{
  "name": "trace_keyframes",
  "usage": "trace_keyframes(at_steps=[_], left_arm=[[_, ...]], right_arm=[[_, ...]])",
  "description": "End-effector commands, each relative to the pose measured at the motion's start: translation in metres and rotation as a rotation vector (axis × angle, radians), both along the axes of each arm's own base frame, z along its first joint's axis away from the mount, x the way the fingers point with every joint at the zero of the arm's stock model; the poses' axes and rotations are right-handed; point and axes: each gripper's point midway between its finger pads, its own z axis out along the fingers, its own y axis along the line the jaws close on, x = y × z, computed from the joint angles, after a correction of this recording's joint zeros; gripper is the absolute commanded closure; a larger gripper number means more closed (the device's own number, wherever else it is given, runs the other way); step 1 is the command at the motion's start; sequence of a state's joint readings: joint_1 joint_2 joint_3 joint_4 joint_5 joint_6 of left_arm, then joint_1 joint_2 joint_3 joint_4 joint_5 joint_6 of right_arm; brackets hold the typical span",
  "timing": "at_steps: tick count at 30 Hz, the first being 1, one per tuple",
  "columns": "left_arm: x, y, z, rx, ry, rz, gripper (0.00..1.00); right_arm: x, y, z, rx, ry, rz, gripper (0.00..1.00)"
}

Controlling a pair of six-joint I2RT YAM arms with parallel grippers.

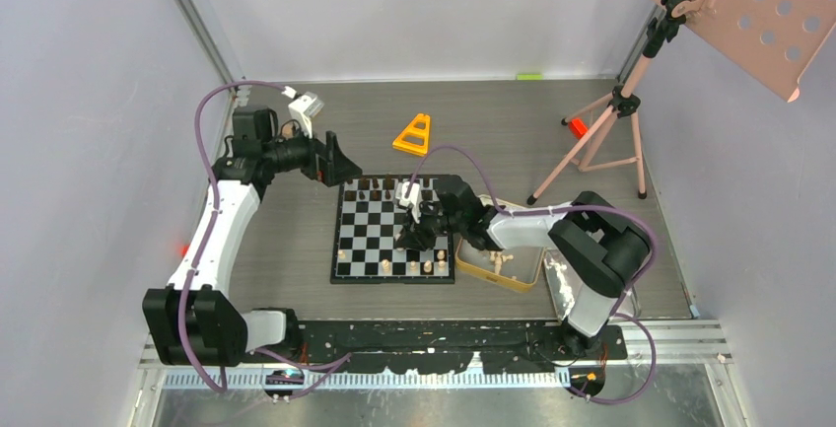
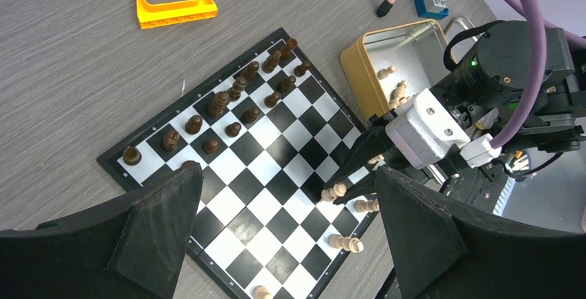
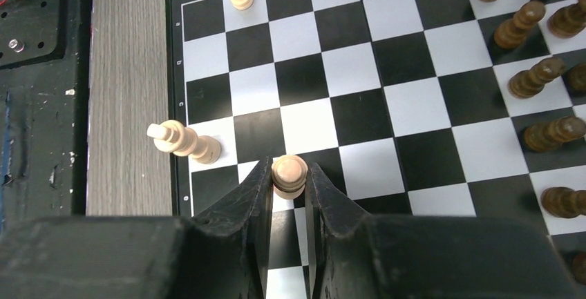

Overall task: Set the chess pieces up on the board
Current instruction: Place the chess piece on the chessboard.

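The board (image 1: 394,228) lies flat on the grey surface (image 1: 286,240) between the two arms, its thin dark border visible all round. The right fingers (image 3: 259,188) reach in over the board's right edge and pinch a pale pawn (image 3: 289,175) by its head. The pawn is over the second row in from the near border, but I cannot tell whether its base touches the square. One other pale piece (image 3: 183,140) stands just beside it on the border row, and more pale pieces (image 1: 409,267) line that near edge. The dark pieces (image 1: 380,188) crowd the two far rows, and a band of bare squares separates the two sets. The left fingers (image 2: 166,209) are spread wide, gripping nothing, raised above the board's far-left corner. A gold tin (image 1: 527,274) holding loose pale pieces (image 2: 397,92) sits just beside the board's right edge, under the right arm. An orange triangle (image 1: 412,136) lies beyond the far edge, apart from the board, and a pink tripod (image 1: 601,141) stands well off to the right.
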State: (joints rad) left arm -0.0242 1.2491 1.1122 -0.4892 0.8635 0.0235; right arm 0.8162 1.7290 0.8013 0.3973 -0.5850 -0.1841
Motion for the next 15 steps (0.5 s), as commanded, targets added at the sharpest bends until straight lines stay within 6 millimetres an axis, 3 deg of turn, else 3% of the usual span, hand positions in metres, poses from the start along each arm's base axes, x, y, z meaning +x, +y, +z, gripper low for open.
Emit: trace_keyframes(at_steps=[1,12,15], left_arm=[[-0.004,0.004,0.008,0.022,-0.05,0.007,0.0],[-0.004,0.005,0.007,0.024,-0.046,0.007,0.0],[-0.005,0.005,0.005,0.028,-0.047,0.004,0.0]], right_arm=[[0.008,0.014,0.016,0.086,-0.116,0.019,0.96],[0.001,0.011,0.003,0.049,-0.138,0.025,0.74],[0.003,0.011,0.007,0.037,-0.128,0.022,0.6]])
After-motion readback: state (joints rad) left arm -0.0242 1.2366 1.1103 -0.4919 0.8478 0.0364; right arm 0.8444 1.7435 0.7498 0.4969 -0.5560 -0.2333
